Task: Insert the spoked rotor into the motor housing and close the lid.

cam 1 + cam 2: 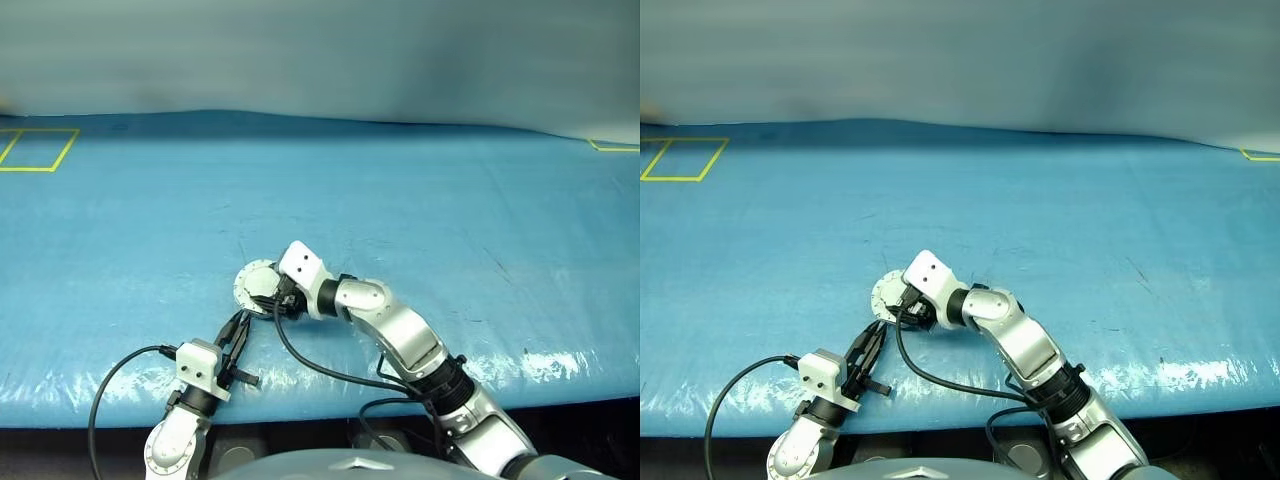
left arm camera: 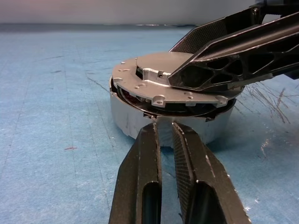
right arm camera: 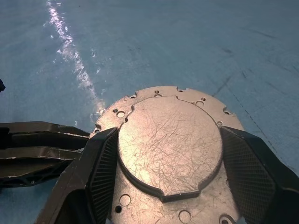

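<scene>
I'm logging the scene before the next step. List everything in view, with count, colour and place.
motor housing: one, grey, on the blue surface near its front edge.
lid: one, grey, lying on top of the housing, a thin gap at the rim.
blue surface: one, covers the table.
yellow tape marks: two, far corners.
left gripper: black, shut, tips at the housing's rim.
right gripper: black, fingers on either side of the lid's raised disc.

lid [image 3: 170, 144] plain grey, scratched, lowered onto motor housing [image 2: 128, 119], narrow gap left; both on blue surface.
</scene>
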Available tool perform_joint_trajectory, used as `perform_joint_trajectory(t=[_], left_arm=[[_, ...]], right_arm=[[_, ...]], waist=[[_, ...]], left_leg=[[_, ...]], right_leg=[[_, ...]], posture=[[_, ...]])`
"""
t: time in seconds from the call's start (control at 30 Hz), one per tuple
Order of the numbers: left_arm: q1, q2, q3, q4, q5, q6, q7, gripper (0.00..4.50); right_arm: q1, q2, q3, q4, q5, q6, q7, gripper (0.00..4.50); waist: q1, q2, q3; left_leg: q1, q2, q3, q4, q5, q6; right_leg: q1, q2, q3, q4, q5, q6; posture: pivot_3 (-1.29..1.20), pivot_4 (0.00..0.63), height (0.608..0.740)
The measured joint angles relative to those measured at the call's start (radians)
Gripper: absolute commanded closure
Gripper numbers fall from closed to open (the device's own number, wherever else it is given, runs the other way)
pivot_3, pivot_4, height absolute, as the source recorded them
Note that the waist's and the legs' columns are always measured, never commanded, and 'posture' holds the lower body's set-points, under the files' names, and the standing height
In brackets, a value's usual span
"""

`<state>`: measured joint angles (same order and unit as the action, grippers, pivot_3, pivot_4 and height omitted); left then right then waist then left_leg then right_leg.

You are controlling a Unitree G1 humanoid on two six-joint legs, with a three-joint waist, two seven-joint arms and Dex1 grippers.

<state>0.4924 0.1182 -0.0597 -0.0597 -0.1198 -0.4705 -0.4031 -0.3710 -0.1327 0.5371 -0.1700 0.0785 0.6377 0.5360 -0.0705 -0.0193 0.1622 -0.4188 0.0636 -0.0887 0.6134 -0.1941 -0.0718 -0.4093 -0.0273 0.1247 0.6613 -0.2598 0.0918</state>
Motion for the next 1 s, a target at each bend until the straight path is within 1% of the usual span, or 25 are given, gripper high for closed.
perform_joint_trajectory(t=[0.23,0.7,1.0], left_arm=[[-0.003,0.0,-0.002,0.003,0.0,0.0,0.009,4.03],[-0.017,0.002,-0.01,0.016,-0.009,0.0,0.008,4.03],[-0.025,0.006,-0.016,0.017,-0.011,0.001,0.002,4.03]], right_arm=[[0.0,0.004,0.036,-0.004,-0.055,-0.006,-0.039,1.48],[-0.012,0.01,0.054,-0.006,-0.096,0.042,-0.059,1.48],[-0.035,-0.005,0.063,-0.007,-0.106,0.07,-0.038,1.48]], waist=[[-0.001,0.0,0.0],[-0.002,0.003,-0.003],[0.001,0.007,-0.006]], left_leg=[[0.001,0.0,0.0,0.0,0.0,0.0],[0.002,0.0,0.0,0.001,0.0,0.0],[0.002,0.0,0.0,0.0,0.0,0.0]], right_leg=[[0.0,0.0,0.0,0.0,0.0,0.0],[0.001,0.0,0.0,0.001,0.0,0.0],[0.001,-0.001,0.0,0.0,0.0,0.0]], posture=[[0.0,0.15,0.74],[0.0,0.15,0.74],[0.0,0.15,0.74]])
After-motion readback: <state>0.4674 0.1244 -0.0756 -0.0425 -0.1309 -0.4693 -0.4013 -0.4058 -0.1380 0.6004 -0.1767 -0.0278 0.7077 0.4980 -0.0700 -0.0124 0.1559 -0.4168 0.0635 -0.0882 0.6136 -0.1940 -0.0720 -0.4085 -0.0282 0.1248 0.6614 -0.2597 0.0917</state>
